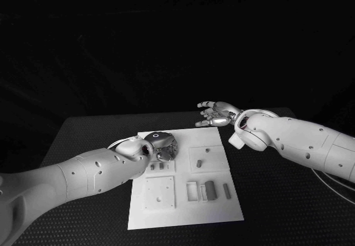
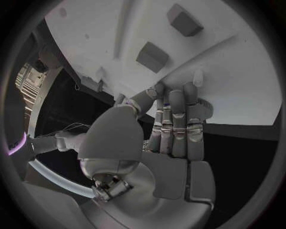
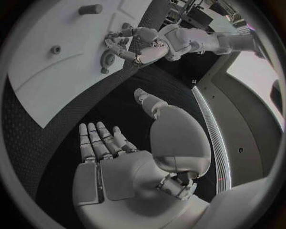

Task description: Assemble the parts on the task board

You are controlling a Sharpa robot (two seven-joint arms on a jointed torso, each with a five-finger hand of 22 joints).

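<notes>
The white task board lies in the middle of the black table. Grey parts lie on it: a short peg, a block and a thin bar. My left hand is over the board's far left part. In the left wrist view its fingers are curled and close together at the board, near two grey blocks. Its palm is empty. My right hand hovers past the board's far right corner with fingers apart, holding nothing.
The black table lies bare to the right of the board and along its left side. In the right wrist view my left hand touches the board beside a round part; a grey cylinder lies further off.
</notes>
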